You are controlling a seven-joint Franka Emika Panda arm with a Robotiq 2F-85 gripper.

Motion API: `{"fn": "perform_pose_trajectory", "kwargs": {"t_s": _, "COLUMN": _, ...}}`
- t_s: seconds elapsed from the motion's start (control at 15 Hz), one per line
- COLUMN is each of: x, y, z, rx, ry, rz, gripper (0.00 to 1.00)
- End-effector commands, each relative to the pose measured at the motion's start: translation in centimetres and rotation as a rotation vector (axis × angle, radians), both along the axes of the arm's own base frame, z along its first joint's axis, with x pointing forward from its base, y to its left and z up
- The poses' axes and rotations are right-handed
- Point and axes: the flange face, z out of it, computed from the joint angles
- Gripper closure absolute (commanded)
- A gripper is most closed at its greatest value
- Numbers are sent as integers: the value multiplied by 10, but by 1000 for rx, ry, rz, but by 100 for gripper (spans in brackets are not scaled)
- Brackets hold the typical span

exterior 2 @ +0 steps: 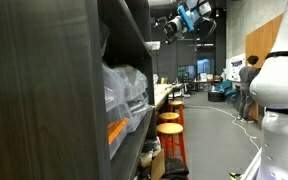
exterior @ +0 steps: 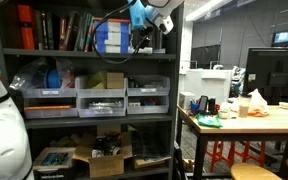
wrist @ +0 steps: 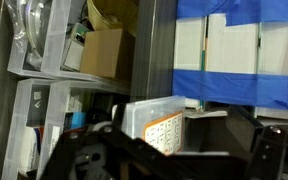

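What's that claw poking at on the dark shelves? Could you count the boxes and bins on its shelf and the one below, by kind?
Blue-and-white box, next to the open gripper: 1
Clear plastic bins, shelf below: 6
Cardboard box in a top bin: 1
Clear plastic case at the gripper: 1
Total: 9. The other clutter there is too small to tell apart.
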Motion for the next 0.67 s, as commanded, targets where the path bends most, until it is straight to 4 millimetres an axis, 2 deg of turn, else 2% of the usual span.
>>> {"fn": "perform_pose_trajectory", "kwargs": {"t_s": 0.0, "x": -12, "y": 12, "z": 13, "rx": -70, "ry": 42, "rz": -38, "gripper": 0}}
{"fn": "perform_pose_trajectory", "kwargs": {"t_s": 0.27, "x": -30, "y": 18, "z": 35, "rx": -173, "ry": 72, "rz": -109, "gripper": 0}}
{"fn": "perform_pose_trajectory", "kwargs": {"t_s": 0.6, "x": -54, "y": 1, "z": 49, "rx": -200, "ry": 94, "rz": -185, "gripper": 0}}
